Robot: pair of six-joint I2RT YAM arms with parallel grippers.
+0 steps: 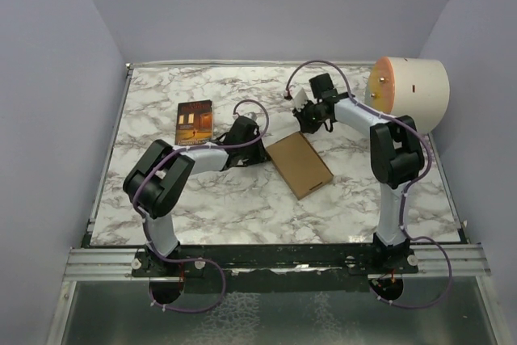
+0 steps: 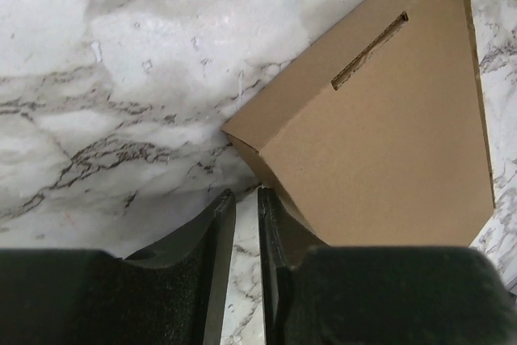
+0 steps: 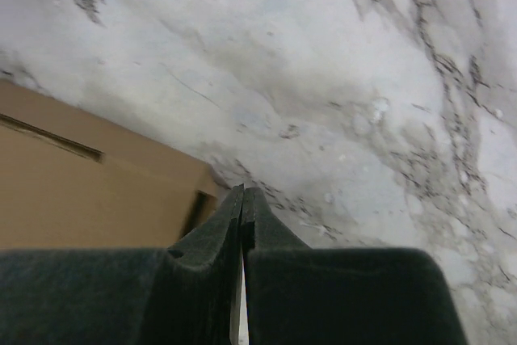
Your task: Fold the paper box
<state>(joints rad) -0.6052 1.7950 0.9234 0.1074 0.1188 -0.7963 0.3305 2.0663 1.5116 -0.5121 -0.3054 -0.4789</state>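
The top view looks down from high behind the near edge over the whole desk (image 1: 242, 199); both wrist views hang close above it, sharing the paper box (image 2: 388, 143).

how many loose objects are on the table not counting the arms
3: the paper box in the middle, a dark book left of it and farther back, a large cream cylinder in the far right corner. Something small could be hidden from view.

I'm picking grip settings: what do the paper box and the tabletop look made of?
The paper box: plain brown cardboard, matte, with creased fold lines and a die-cut slot. The tabletop: white marble-look surface with grey veins, faintly glossy; possibly printed laminate rather than stone, the pictures leave that open.
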